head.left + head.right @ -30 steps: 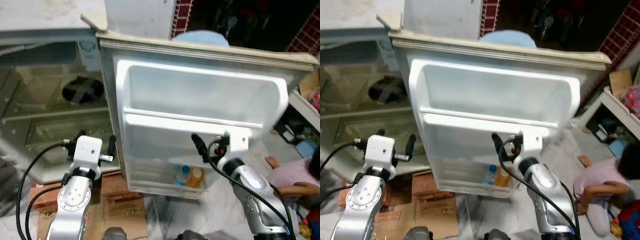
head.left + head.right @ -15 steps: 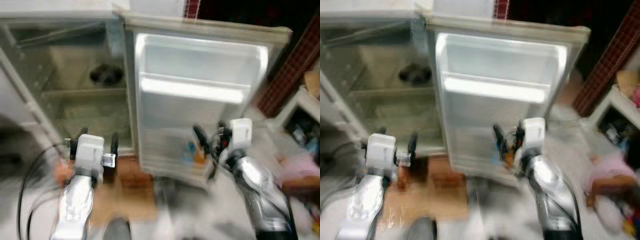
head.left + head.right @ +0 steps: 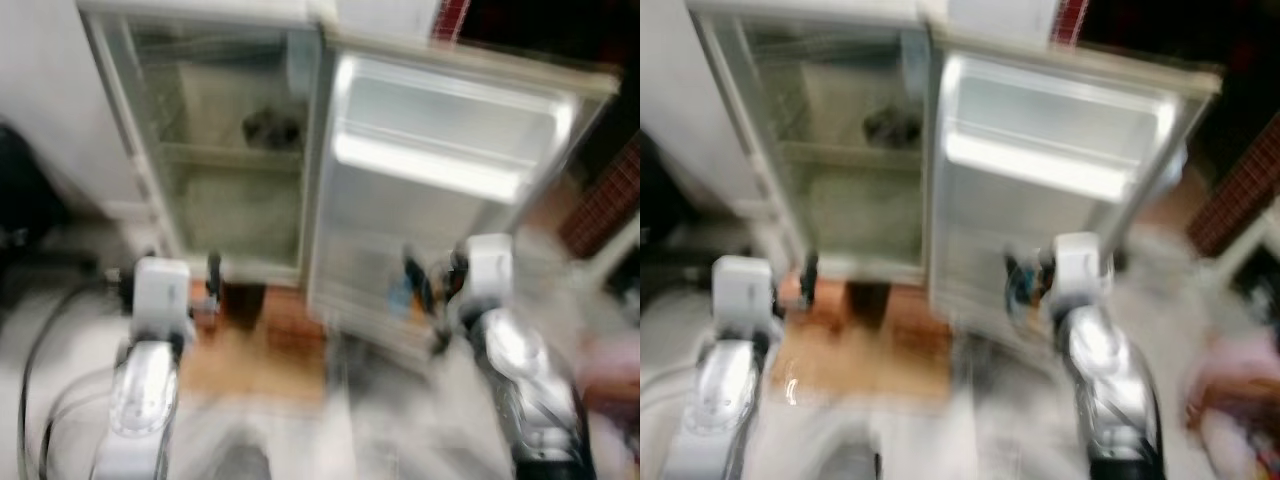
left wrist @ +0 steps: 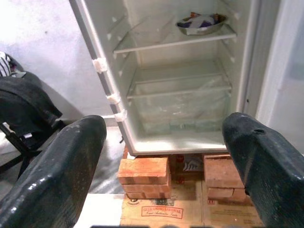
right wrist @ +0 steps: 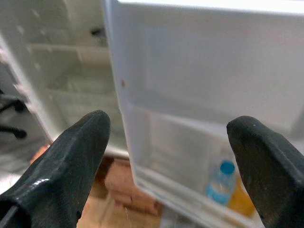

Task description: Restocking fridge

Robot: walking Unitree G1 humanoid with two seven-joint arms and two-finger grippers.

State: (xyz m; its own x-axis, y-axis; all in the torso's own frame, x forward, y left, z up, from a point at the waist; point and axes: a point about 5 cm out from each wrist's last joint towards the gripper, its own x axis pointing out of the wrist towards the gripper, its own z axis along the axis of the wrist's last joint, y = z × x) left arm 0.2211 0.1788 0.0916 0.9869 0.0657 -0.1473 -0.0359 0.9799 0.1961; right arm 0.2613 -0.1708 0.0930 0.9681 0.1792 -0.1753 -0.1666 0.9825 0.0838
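Left wrist view: our fingers spread wide before the open fridge [image 4: 180, 95]
Left gripper [image 4: 166, 156] and right gripper [image 5: 166, 156] gape empty; blue-capped bottle [image 5: 219, 183] sits in the door shelf [image 5: 190, 199] at 5 o'clock

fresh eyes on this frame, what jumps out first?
The open fridge straight ahead: mostly bare shelves, one metal bowl on an upper shelf, and the cabinet propped on bricks. Its door swings out to the right, with a blue-capped bottle and an orange one in its bottom rack. Both grippers, left and right, are open and empty.
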